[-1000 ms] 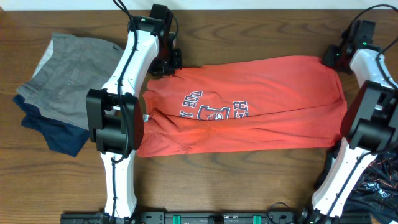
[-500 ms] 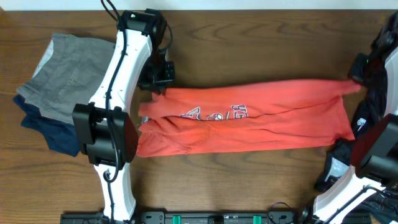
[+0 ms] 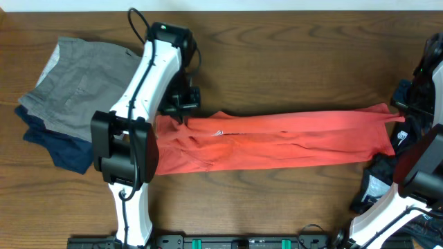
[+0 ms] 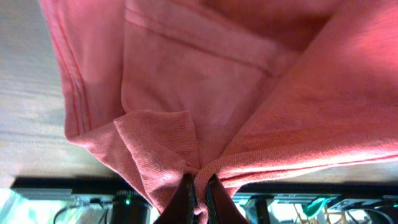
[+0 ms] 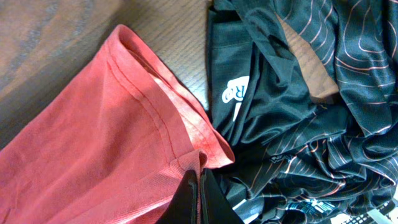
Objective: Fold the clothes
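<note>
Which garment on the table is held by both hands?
The coral-red T-shirt, pinched at each end by the left hand and right hand; the grey-and-navy pile and the black patterned garment lie free.

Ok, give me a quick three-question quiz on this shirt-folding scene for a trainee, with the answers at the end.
1. True or false: the left fingers and the right fingers are each pinched shut on the coral-red T-shirt.
2. In the right wrist view, what lies beside the shirt's edge? A) a black patterned garment B) a white towel C) a pair of jeans
3. In the overhead view, which garment sits under the grey garment?
Key: 1 true; 2 A; 3 the navy garment.
</note>
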Tool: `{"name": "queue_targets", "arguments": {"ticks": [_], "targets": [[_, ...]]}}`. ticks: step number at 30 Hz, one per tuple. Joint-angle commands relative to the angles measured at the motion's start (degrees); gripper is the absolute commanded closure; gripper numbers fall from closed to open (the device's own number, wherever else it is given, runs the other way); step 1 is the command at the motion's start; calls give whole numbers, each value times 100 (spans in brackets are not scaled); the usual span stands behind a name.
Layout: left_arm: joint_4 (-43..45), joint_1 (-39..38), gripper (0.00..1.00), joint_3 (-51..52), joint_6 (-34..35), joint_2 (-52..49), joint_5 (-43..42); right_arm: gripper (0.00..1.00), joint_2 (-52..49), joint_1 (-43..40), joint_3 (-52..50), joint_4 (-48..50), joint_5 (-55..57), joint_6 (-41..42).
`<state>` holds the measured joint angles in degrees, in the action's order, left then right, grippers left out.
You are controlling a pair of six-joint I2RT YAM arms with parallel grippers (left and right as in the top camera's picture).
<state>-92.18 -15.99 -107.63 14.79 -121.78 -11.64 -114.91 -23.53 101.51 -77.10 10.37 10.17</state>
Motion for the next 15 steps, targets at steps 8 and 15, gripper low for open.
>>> {"name": "queue_targets", "arguments": {"ticks": [8,15], "targets": [[-470,-293,83,605,175,7,57,92,-52,-83,-50,-20,225,-61],[-455,-295,56,603,160,105,83,76,-52,-83,-50,-74,160,-61]]}}
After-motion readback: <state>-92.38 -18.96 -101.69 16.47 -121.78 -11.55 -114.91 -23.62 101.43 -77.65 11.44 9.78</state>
